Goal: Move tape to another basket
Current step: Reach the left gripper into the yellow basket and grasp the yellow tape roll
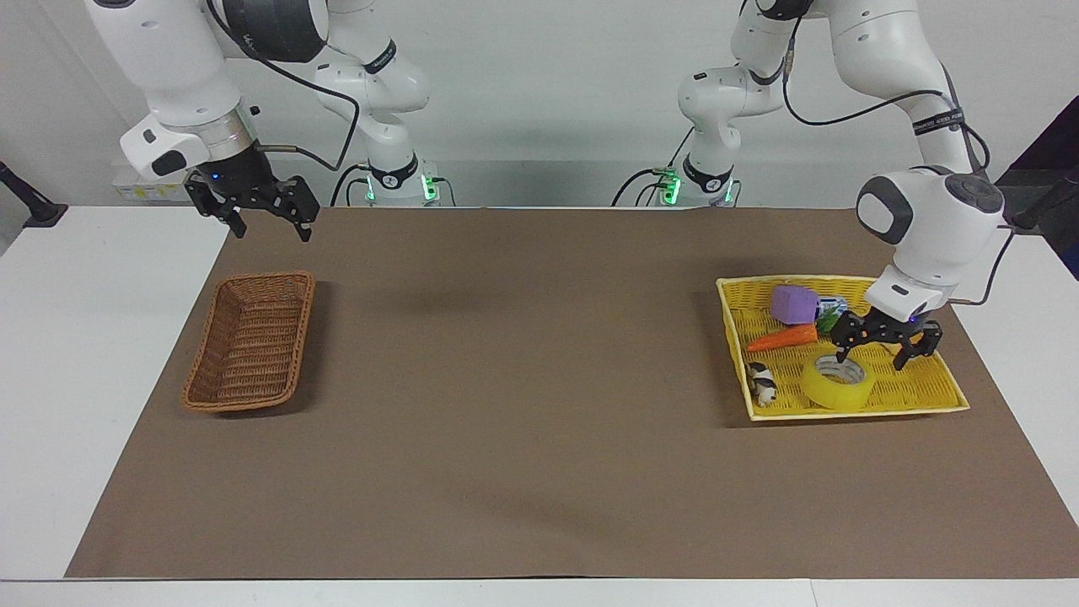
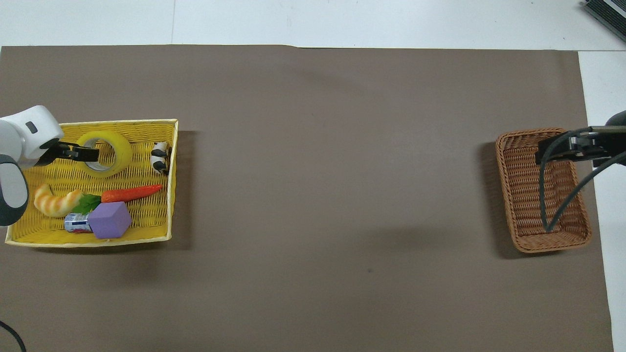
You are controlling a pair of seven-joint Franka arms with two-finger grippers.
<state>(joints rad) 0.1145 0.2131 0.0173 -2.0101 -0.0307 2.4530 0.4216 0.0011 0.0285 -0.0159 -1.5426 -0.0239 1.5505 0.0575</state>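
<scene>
The tape (image 1: 837, 384), a yellow roll with a white core, lies flat in the yellow basket (image 1: 923, 384), in the part farther from the robots. It also shows in the overhead view (image 2: 111, 156). My left gripper (image 1: 873, 357) is open and low over the tape's edge, one finger above its hole and one outside the roll; in the overhead view it (image 2: 82, 152) covers that edge. The brown wicker basket (image 1: 251, 341) stands empty at the right arm's end (image 2: 521, 186). My right gripper (image 1: 270, 226) is open and waits in the air near it (image 2: 570, 146).
The yellow basket (image 2: 49, 171) also holds a purple cube (image 1: 793, 304), a carrot (image 1: 782, 338), a croissant-like toy (image 2: 56, 203) and a small black-and-white toy (image 1: 762, 384). A brown mat (image 1: 523, 379) covers the table between the baskets.
</scene>
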